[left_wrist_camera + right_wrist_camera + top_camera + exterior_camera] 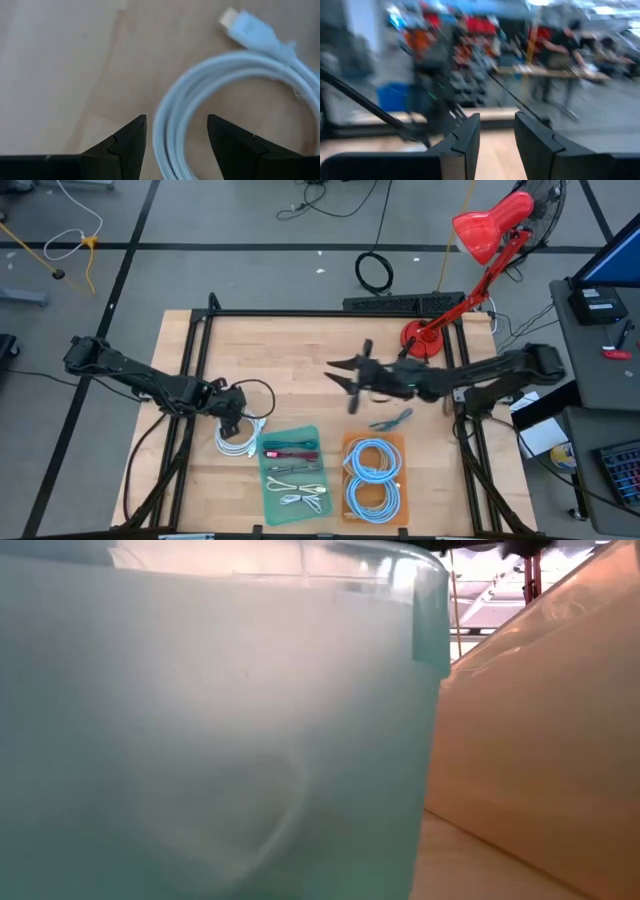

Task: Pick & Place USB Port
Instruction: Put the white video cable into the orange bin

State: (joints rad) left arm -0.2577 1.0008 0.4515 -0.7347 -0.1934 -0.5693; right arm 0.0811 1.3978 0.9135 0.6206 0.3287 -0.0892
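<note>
Wooden table point(300, 350), white cable coil point(237, 437), green tray point(272, 490), orange tray point(348, 445), red lamp point(425, 338)

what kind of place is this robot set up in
Most likely a robotics lab or workshop. A wooden table in a black frame holds sorted cable trays, with a red desk lamp at its back corner. Loose cords trail over the floor, and people work at benches behind.

Left arm reaches in from the table's point(300, 340) left side, bent low, its left gripper point(176, 134) pointed down near the table's front-left, fingers point(127, 142) spread apart with nothing clamped. Right arm stretches from the table's right side toward its middle, raised above the surface; right gripper point(496, 131) level, fingers point(535, 140) parted by a narrow gap, empty.
</note>
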